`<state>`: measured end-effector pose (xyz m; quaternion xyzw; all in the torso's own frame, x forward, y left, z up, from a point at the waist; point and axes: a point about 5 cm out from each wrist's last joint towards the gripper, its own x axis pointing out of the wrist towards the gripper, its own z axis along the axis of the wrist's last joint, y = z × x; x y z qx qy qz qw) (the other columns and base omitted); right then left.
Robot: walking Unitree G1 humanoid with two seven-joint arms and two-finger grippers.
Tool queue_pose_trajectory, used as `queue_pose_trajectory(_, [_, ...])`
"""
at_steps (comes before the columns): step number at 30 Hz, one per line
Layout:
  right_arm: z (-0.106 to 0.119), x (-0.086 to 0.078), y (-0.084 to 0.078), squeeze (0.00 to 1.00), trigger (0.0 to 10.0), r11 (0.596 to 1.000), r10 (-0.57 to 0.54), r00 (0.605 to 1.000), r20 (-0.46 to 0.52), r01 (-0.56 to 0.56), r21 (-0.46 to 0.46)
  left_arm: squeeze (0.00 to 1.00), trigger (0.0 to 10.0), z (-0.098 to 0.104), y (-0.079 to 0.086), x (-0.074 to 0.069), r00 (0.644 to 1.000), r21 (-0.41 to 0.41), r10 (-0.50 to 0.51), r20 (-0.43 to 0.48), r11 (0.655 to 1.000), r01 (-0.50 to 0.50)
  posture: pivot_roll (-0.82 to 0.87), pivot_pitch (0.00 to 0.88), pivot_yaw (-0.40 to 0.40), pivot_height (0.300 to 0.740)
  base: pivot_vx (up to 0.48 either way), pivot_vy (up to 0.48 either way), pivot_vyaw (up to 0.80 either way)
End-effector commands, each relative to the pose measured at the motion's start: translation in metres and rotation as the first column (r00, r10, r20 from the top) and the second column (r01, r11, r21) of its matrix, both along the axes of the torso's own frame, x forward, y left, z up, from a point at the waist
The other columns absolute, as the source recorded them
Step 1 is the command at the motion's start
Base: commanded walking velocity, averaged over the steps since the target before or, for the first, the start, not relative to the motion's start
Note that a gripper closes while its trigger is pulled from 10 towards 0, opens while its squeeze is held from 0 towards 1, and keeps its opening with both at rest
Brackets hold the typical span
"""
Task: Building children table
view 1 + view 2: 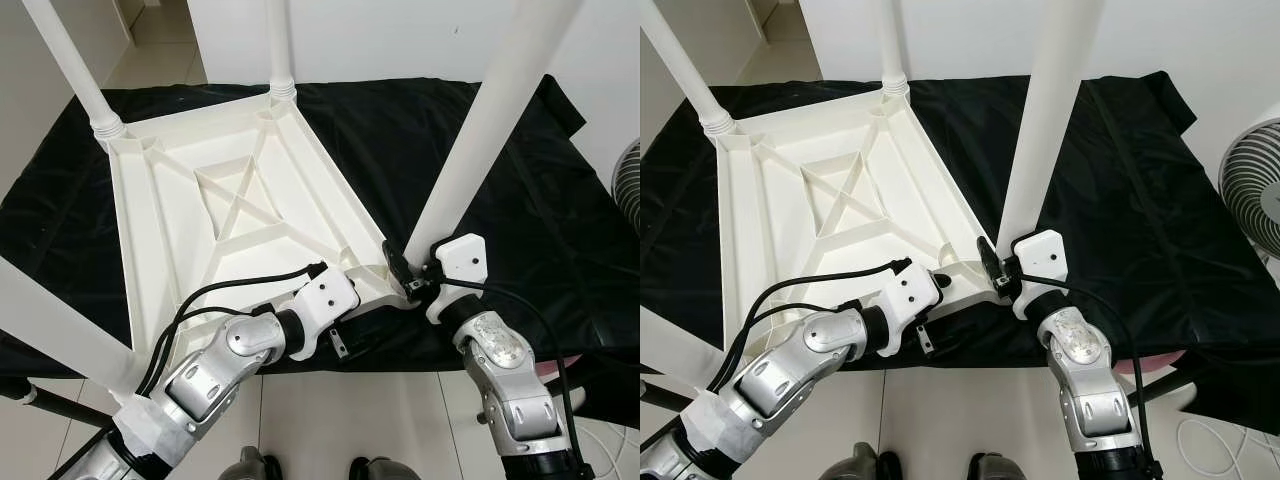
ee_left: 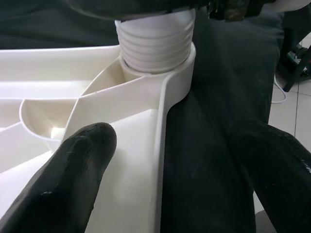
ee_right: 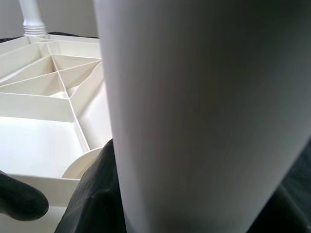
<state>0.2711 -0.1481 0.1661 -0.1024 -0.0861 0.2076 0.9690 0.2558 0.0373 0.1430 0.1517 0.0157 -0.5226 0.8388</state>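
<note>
1. Left eye view: the white tabletop (image 1: 240, 210) lies upside down on a black cloth (image 1: 500, 200). A table leg (image 1: 470, 140) stands in its near right corner socket, and the right gripper (image 1: 408, 272) is clamped on the leg's base.
2. Right eye view: a fan (image 1: 1252, 185) stands right of the tabletop.
3. Left wrist view: the left gripper (image 2: 170, 179) straddles the tabletop's rim, fingers (image 2: 73, 184) apart, just below the leg's threaded collar (image 2: 155, 41).
4. Right wrist view: the leg looms close.
</note>
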Motion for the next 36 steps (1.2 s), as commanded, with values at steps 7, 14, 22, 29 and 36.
queue_pose_trajectory(7, [-0.03, -0.003, -0.007, 0.0, 10.0, 0.999, 0.011, 0.989, -0.147, -0.006, 0.037, 0.0, 10.0, -0.001, 0.002, 0.003, 1.0, 0.01, -0.001, 0.011, 1.0, 0.001, -0.13, 0.11, 0.056, 0.74, 0.0, 0.0, 0.0])
queue_pose_trajectory(14, [-0.023, 0.012, -0.011, 0.0, 10.0, 0.997, -0.048, 0.977, -0.206, 0.06, 0.052, 0.0, 10.0, 0.002, 0.002, 0.005, 1.0, -0.001, 0.001, 0.026, 1.0, -0.001, -0.13, 0.113, 0.059, 0.74, 0.0, 0.0, 0.0])
queue_pose_trajectory(22, [-0.02, 0.02, -0.011, 0.0, 10.0, 0.995, -0.049, 0.968, -0.248, 0.068, 0.067, 0.0, 10.0, 0.004, 0.003, 0.005, 1.0, -0.004, 0.006, 0.03, 1.0, -0.005, -0.12, 0.115, 0.056, 0.74, 0.0, 0.0, 0.0])
queue_pose_trajectory(29, [-0.018, 0.029, -0.005, 0.0, 10.0, 0.997, -0.051, 0.955, -0.293, 0.064, 0.037, 0.0, 10.0, 0.005, 0.005, 0.006, 0.999, -0.011, 0.018, 0.036, 1.0, -0.018, -0.11, 0.124, 0.048, 0.74, 0.0, 0.0, 0.0])
queue_pose_trajectory(36, [-0.017, 0.03, 0.0, 0.0, 10.0, 0.995, -0.069, 0.959, -0.275, 0.087, 0.051, 0.0, 10.0, 0.006, 0.006, 0.007, 0.999, -0.014, 0.03, 0.039, 0.999, -0.029, -0.11, 0.127, 0.042, 0.74, 0.0, 0.0, 0.0])
